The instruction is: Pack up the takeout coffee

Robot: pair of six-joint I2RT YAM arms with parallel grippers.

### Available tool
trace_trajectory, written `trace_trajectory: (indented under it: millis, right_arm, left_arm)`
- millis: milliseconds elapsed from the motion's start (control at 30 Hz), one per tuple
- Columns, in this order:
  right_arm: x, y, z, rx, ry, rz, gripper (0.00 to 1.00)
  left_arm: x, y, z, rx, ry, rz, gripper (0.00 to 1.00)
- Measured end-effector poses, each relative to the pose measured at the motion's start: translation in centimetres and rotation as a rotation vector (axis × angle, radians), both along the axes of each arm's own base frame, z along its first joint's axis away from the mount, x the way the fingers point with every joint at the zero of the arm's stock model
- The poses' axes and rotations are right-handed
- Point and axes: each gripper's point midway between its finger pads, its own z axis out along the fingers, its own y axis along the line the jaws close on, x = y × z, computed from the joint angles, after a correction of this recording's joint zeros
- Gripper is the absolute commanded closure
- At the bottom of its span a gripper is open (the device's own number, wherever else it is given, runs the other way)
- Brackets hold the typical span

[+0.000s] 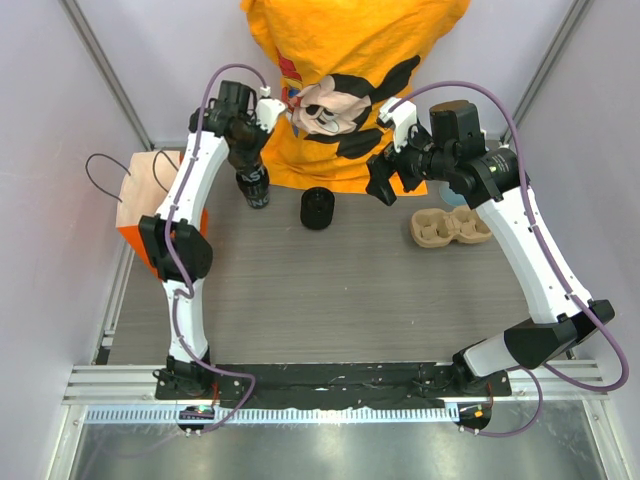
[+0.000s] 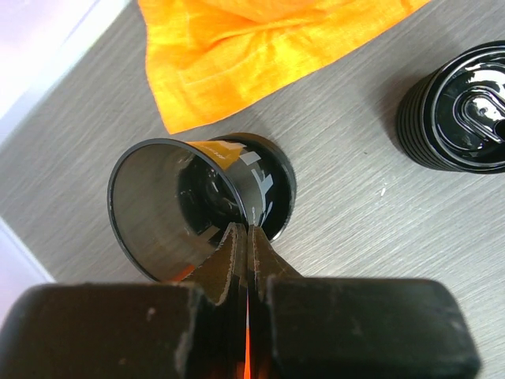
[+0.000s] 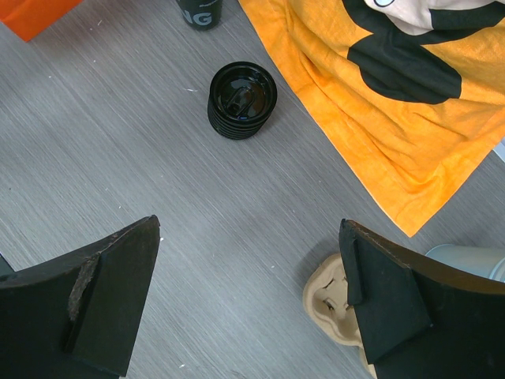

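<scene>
No small black cup with a lid on it shows in any view. My left gripper (image 1: 247, 160) (image 2: 246, 230) is shut on the rim wall of an open, lidless black cup with white print (image 1: 254, 188) (image 2: 181, 205) at the back of the table. One finger is inside the cup and one outside. The cup leans in the left wrist view, and it also shows in the right wrist view (image 3: 199, 11). A short black round stack of lids (image 1: 317, 208) (image 2: 456, 110) (image 3: 242, 99) stands to the right of the cup. My right gripper (image 1: 384, 182) (image 3: 248, 225) is open and empty above the table.
An orange paper bag (image 1: 150, 205) (image 3: 31, 14) stands at the left edge. A brown cardboard cup carrier (image 1: 450, 226) (image 3: 327, 298) lies at the right. An orange cloth with a cartoon mouse print lies over the back edge. A pale cup (image 3: 472, 257) stands beside the carrier.
</scene>
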Motion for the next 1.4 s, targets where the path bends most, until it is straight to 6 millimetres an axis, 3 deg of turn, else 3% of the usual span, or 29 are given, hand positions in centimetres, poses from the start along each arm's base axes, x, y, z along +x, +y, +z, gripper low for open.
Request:
trace_trajectory:
  millis: [133, 533, 667, 767, 967, 1133, 1400]
  right_arm:
    - [0.0, 0.0, 0.0, 0.0, 0.0, 0.0, 0.01]
    - [0.0, 0.0, 0.1, 0.004, 0.003, -0.007, 0.0]
    - [0.2, -0.2, 0.4, 0.006, -0.005, -0.022, 0.0]
    - [0.5, -0.7, 1.0, 0.012, -0.018, -0.047, 0.0]
    - [2.1, -3.7, 3.3, 0.026, -0.071, -0.163, 0.0]
    - [3.7, -7.9, 3.8, 0.017, -0.092, -0.304, 0.0]
    - [4.0, -15.4, 4.7, 0.01, -0.127, -0.522, 0.0]
  left_arm:
    - [-0.1, 0.2, 1.3, 0.013, -0.036, -0.003, 1.0]
    - [-1.1, 0.0, 7.9, 0.018, -0.203, -0.026, 1.0]
    - [-2.1, -1.0, 9.2, 0.015, -0.227, -0.076, 1.0]
    - [-3.9, -2.7, 10.0, 0.013, -0.236, -0.143, 1.0]
    - [-10.3, -8.3, 11.3, 0.007, -0.242, -0.339, 1.0]
    - [-14.3, -12.3, 11.3, -0.008, -0.234, -0.47, 1.0]
    - [-18.4, -16.3, 6.5, 0.029, -0.123, -0.608, 1.0]
